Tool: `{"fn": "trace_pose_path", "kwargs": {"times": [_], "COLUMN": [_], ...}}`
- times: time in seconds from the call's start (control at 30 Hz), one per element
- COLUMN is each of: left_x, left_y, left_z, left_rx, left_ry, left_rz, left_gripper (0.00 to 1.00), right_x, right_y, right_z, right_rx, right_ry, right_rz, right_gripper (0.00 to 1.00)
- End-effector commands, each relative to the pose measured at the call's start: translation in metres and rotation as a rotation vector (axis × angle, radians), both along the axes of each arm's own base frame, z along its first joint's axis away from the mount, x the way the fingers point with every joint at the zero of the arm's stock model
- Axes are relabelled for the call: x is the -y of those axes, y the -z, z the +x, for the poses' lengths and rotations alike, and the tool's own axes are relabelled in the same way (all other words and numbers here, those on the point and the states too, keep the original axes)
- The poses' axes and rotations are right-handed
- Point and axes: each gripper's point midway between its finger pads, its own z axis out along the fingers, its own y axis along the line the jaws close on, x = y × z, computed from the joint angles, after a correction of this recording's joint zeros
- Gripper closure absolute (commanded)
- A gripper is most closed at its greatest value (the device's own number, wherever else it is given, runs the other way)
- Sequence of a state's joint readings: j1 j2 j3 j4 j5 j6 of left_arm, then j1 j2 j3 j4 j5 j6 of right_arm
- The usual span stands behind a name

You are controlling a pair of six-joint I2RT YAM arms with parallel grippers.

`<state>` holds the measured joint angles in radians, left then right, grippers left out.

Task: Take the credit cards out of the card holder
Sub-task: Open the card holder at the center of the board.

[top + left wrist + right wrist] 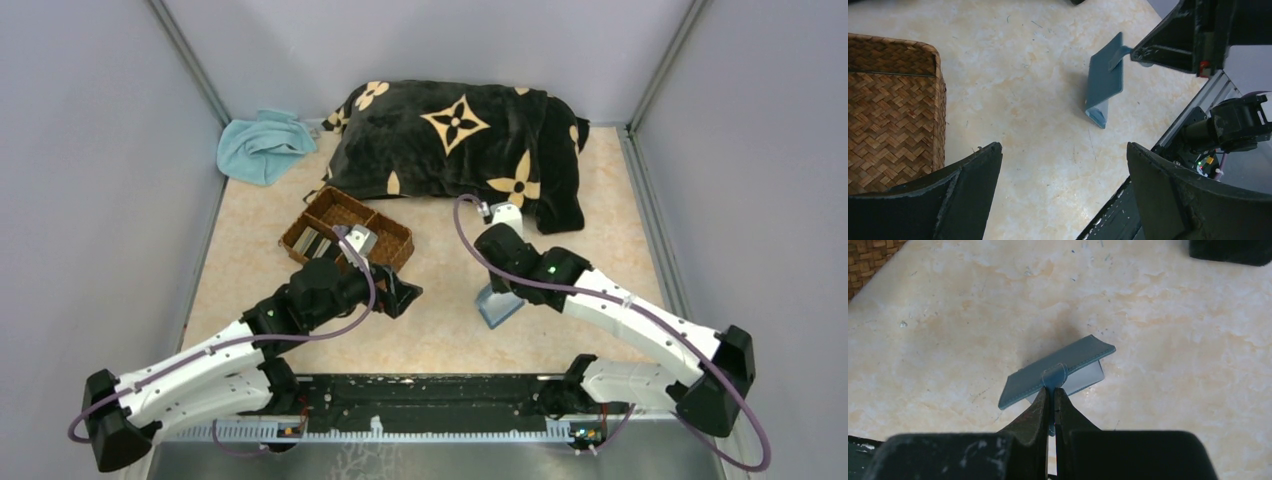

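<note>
The right gripper is pinching the clasp tab of the small teal-blue folding card holder, tilting it up. The left gripper is hovering wide apart, empty. Emptying looks unfinished.

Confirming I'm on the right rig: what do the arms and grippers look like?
The left arm and right arm match: white shells, black joints, a purple cable looped along each. A green light glows on the right one. The left gripper and right gripper have black matte fingers, tapering.
</note>
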<state>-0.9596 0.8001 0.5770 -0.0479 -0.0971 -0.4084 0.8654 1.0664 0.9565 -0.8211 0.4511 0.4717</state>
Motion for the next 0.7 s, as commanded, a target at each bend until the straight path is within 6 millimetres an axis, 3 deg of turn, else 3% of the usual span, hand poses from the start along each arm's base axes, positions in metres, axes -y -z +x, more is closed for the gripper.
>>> {"fn": "trace_pose_path", "kwargs": {"times": [0.0, 0.3, 0.43, 0.57, 0.6, 0.67], "left_x": [-0.006, -0.051, -0.055, -0.054, -0.054, -0.053], "left_y": [-0.003, 0.003, 0.004, 0.005, 0.005, 0.005], "left_z": [-0.005, -0.007, -0.007, -0.007, -0.008, -0.009], "left_rx": [-0.038, -0.049, -0.055, -0.07, -0.074, -0.084], "left_ry": [-0.033, -0.177, -0.191, -0.19, -0.191, -0.191], "left_rz": [-0.052, -0.016, 0.0, 0.001, 0.0, -0.005], "left_gripper": [0.0, 0.0, 0.0, 0.0, 0.0, 0.0], "right_x": [-0.03, -0.085, -0.103, -0.104, -0.101, -0.096], "right_y": [0.0, 0.052, 0.056, 0.066, 0.068, 0.07], "right_z": [0.013, 0.038, 0.057, 0.08, 0.084, 0.091], "right_rx": [0.015, -0.052, -0.037, -0.031, -0.038, -0.041], "right_ry": [-0.058, -0.152, -0.165, -0.142, -0.13, -0.117], "right_rz": [-0.008, -0.043, -0.058, -0.09, -0.088, -0.078], "right_gripper": [1.0, 1.0, 1.0, 1.0, 0.9, 0.61]}}
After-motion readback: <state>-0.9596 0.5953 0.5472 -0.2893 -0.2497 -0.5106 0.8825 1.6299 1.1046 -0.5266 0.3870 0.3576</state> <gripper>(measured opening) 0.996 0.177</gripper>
